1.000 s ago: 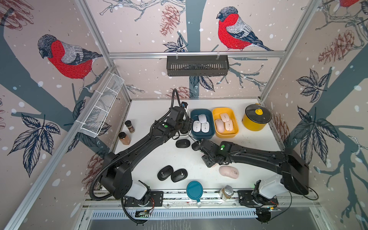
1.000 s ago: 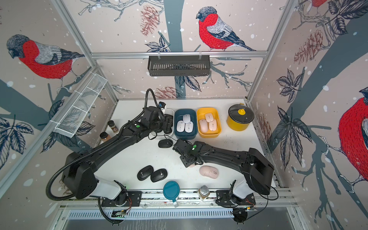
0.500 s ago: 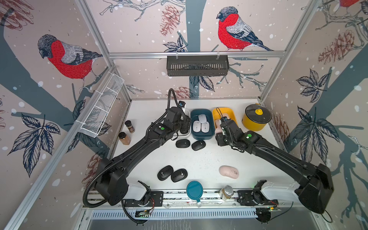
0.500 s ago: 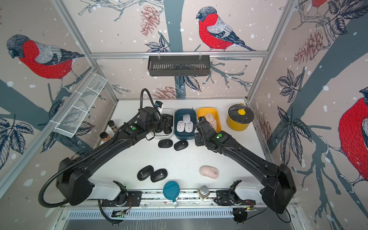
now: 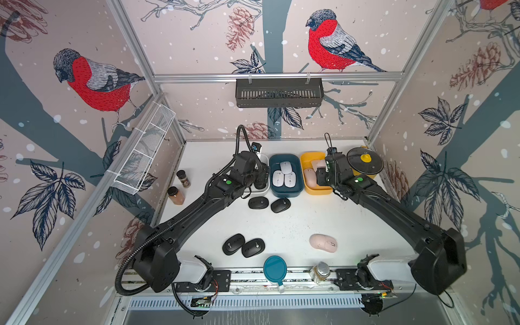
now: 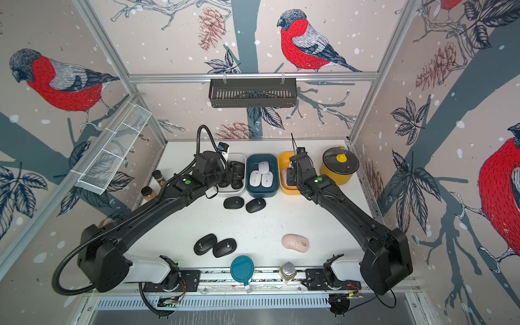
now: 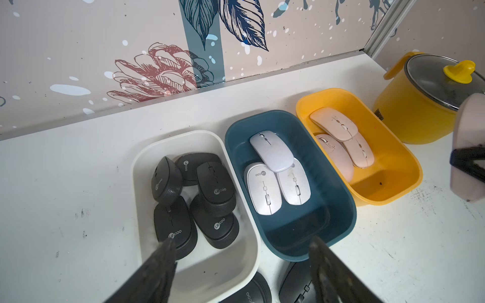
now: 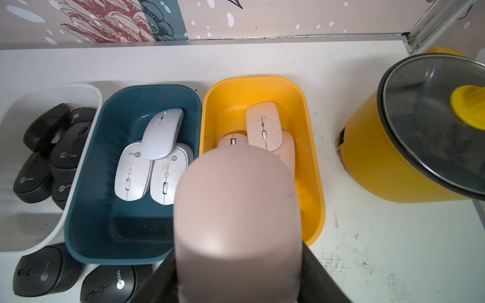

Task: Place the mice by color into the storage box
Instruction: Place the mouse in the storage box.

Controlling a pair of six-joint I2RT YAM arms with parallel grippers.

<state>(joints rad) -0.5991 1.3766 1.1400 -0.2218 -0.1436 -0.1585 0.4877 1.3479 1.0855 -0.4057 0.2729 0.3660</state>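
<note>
Hanging over the yellow bin point(image 8: 312, 157) at the upper right of the table point(image 5: 295, 222) in both top views, the right end effector point(image 5: 320, 177) grips a pink mouse point(image 8: 236, 210) by its sides. From the right wrist, that mouse fills the lower centre of the frame, raised above the bin's near rim. Three more pink mice point(image 7: 334, 123) lie piled inside the bin.

The blue bin point(image 7: 341, 210) touches the yellow one on its left in the top views and holds three white mice point(image 7: 263, 189), one lying across the other two. Left again sits the white bin point(image 7: 147, 168), filled with several black mice point(image 7: 215, 189) in a heap. The left end effector point(image 7: 242, 240) hovers above this bin's near end, jaws spread wide and gripping nothing.

Out on the table, a black pair point(image 5: 268, 204) lies just below the white and blue bins. A second black pair point(image 5: 243, 246) lies side by side, touching, at lower centre. A loose pink mouse point(image 5: 323, 243) sits alone at lower right, well apart from them.
</note>
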